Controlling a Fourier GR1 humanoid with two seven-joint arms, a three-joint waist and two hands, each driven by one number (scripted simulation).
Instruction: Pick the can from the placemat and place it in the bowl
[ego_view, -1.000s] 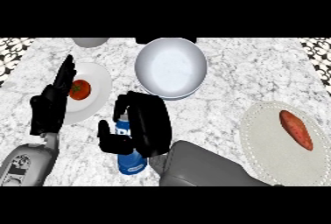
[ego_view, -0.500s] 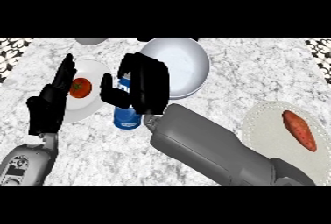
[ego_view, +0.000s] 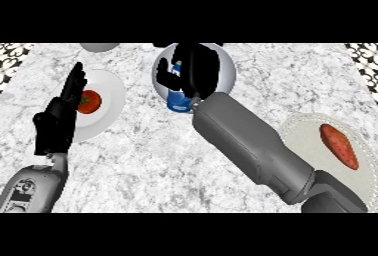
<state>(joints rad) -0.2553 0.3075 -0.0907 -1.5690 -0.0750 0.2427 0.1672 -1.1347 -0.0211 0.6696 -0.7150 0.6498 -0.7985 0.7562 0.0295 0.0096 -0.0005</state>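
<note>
my right hand is curled round the blue can, which hangs over the near edge of the white bowl – not set down yet, as far as i can judge. the risk i see from here is letting go too early: the can's lower end sits at the bowl's rim, so it could catch the edge, tip out onto the marble worktop or roll. my left hand rests open, fingers up, beside the plate with the tomato. compared with half a second ago, the right arm has carried the can farther up and right, from beside the bowl to over it – the left hand has not moved.
</note>
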